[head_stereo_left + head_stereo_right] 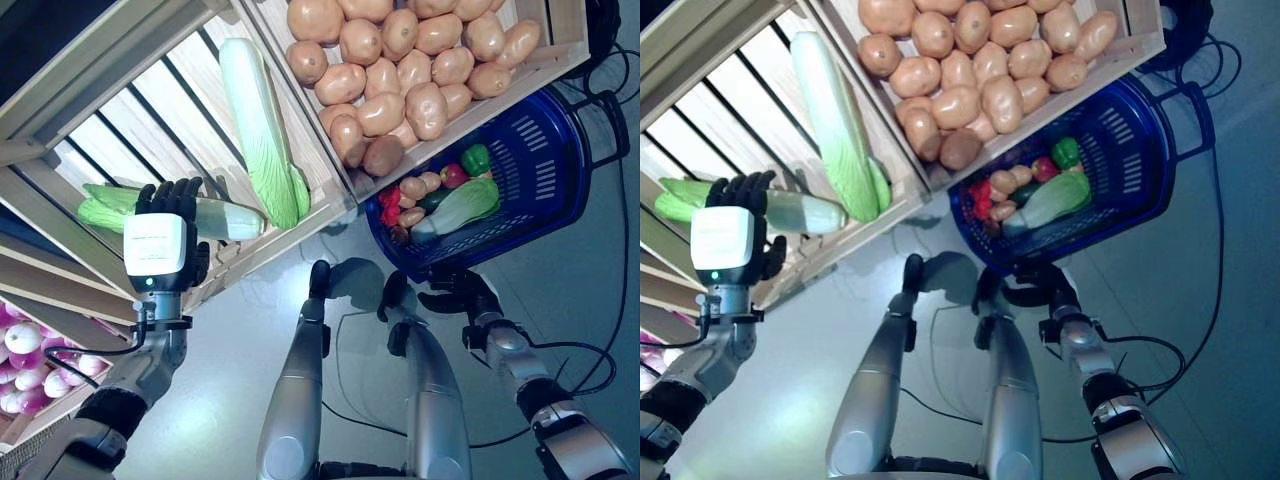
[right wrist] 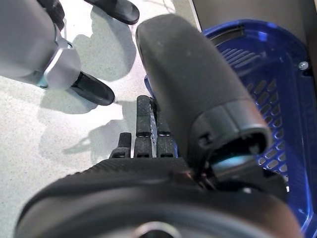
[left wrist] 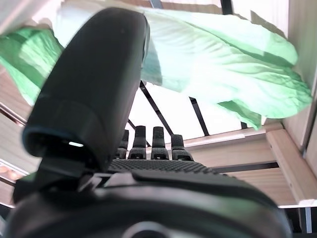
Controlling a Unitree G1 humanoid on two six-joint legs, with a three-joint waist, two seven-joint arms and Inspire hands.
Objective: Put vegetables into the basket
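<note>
Left hand [image 1: 160, 225] open at cabbage [image 1: 205, 217] in crate [image 1: 120, 130], right hand [image 1: 462, 297] open beside basket [image 1: 545, 160]

No readable text, label, brand, number or sign appears in any view. The crates [image 1: 330, 190], the basket [image 1: 545, 170] and the vegetables carry no legible marking. The white plate on the back of the left hand [image 1: 155, 245] carries faint print too small to read.
</note>
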